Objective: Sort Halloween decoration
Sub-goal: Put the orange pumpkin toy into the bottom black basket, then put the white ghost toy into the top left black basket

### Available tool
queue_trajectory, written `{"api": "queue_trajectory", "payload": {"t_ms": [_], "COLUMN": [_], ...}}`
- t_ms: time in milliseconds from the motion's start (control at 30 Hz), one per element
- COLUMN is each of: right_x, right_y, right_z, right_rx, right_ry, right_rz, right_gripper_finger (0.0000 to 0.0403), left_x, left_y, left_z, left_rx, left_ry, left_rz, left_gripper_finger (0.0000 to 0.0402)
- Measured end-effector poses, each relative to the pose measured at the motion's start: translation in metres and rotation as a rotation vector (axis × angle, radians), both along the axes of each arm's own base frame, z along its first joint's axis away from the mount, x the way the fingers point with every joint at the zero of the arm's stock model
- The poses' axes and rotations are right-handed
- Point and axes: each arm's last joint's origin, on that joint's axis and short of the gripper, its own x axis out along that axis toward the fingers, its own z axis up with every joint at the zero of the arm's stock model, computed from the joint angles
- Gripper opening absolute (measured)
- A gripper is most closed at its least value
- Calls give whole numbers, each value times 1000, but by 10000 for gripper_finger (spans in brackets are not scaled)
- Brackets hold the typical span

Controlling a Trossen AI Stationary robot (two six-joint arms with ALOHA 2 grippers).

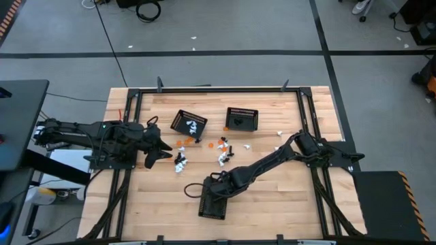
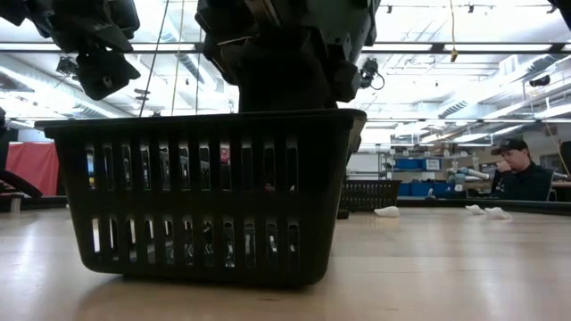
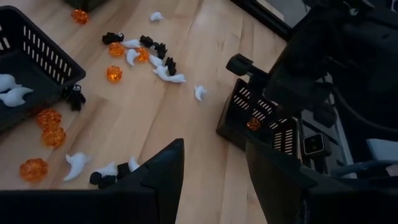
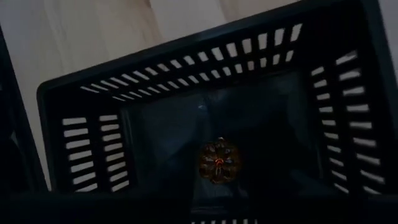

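This is a robotics lab or workshop: a pale wooden plank surface (image 1: 266,197) sits inside a black metal frame (image 1: 218,88) on a grey concrete floor (image 1: 225,27) marked with dark tape lines, with black cables (image 1: 146,9) lying loose at 12 o'clock. The level view across the surface shows a wide hall with long ceiling strip lights (image 2: 464,45), blue storage bins (image 2: 412,164) on distant shelving, and a seated person in a dark cap (image 2: 520,171) at 3 o'clock.
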Motion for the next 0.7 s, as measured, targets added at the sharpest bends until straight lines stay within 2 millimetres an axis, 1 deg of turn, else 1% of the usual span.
{"api": "queue_trajectory", "payload": {"t_ms": [167,267,333,400,500,600,700], "right_x": [2,5,5,3,-2,-8,-15], "right_y": [-7,-13,-16,-20,-25,-32,-44], "right_z": [0,0,4,14,37,57,72], "right_rx": [6,64,114,138,125,58,-26], "right_ry": [6,25,42,38,-2,-38,-50], "right_rz": [-11,-2,0,-17,-53,-86,-115], "right_gripper_finger": [157,159,159,159,160,160,160], "left_x": [-1,-2,-3,-4,-6,-4,1], "left_y": [0,1,1,1,1,3,4], "left_z": [-2,-4,-5,-7,-9,-10,-18], "left_rx": [27,48,45,37,15,4,6], "left_ry": [16,42,56,78,109,124,202], "left_rz": [-14,-11,-8,-2,15,34,44], "left_gripper_finger": [183,183,183,183,183,183,182]}}
